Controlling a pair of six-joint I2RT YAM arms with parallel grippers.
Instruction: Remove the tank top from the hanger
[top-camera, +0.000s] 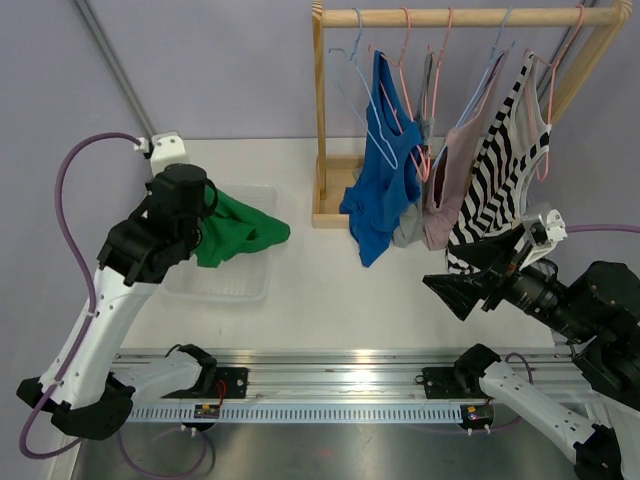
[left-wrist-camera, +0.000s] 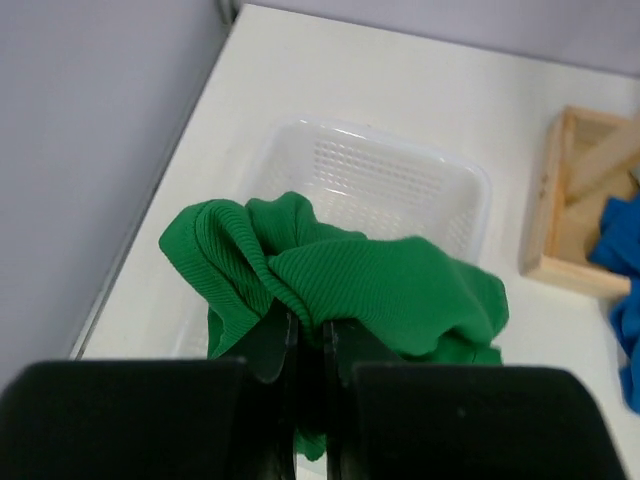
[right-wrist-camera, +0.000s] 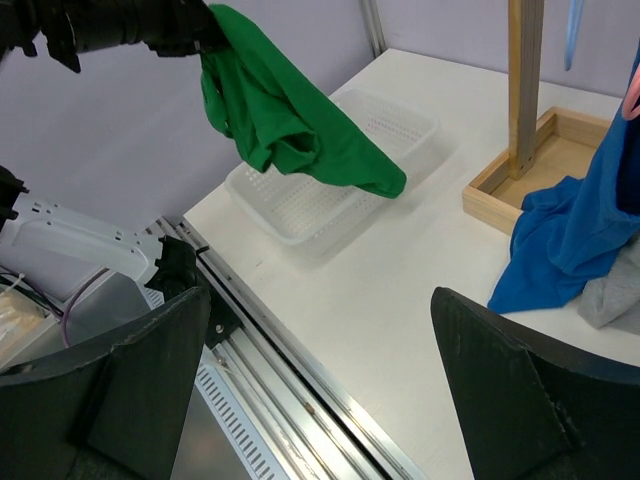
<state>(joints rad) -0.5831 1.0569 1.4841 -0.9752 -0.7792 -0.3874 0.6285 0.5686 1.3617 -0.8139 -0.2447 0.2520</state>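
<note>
A green tank top (top-camera: 238, 232) hangs bunched from my left gripper (top-camera: 203, 205), which is shut on its ribbed fabric. It is off any hanger and hovers over a white basket (top-camera: 243, 288). From the left wrist, the cloth (left-wrist-camera: 380, 280) bulges out over the closed jaws of my left gripper (left-wrist-camera: 308, 330). The right wrist view shows the green tank top (right-wrist-camera: 290, 125) dangling above the basket (right-wrist-camera: 410, 120). My right gripper (top-camera: 462, 276) stands wide open near the striped top, holding nothing; it is empty in its own view too (right-wrist-camera: 320, 370). A bare light-blue hanger (top-camera: 356, 80) hangs on the rail.
A wooden rack (top-camera: 470, 17) at the back right carries hangers with a blue top (top-camera: 385, 190), a grey one, a pink one (top-camera: 445, 190) and a black-and-white striped one (top-camera: 500, 170). Its base frame (top-camera: 335, 205) rests on the table. A metal rail (top-camera: 330, 380) runs along the near edge.
</note>
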